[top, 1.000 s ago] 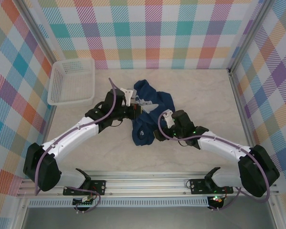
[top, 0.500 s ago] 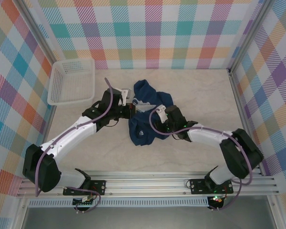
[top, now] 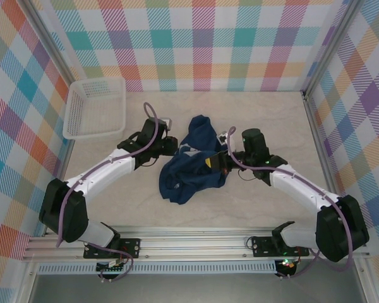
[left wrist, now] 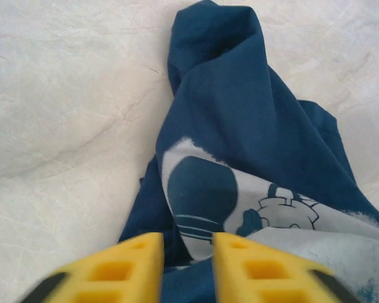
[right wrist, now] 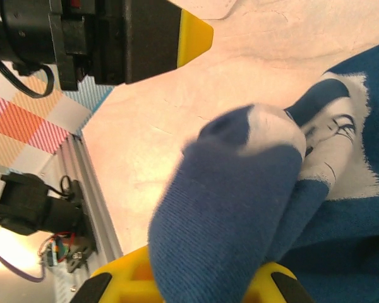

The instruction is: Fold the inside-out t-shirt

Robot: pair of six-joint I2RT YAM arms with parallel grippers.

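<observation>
Navy t-shirt [top: 189, 173] in right gripper [top: 213, 162]

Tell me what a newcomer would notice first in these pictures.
A crumpled navy t-shirt lies mid-table, its pale print showing. The right arm has its jaws shut on a bunched fold of it. A white basket sits in the far left corner.

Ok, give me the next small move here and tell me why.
Probably ease the left gripper forward and close it on the cloth just ahead. The inside-out t-shirt lies crumpled, the right gripper is shut on a bunch of it, and the left jaws stand apart on nothing; two grips could spread it.
</observation>
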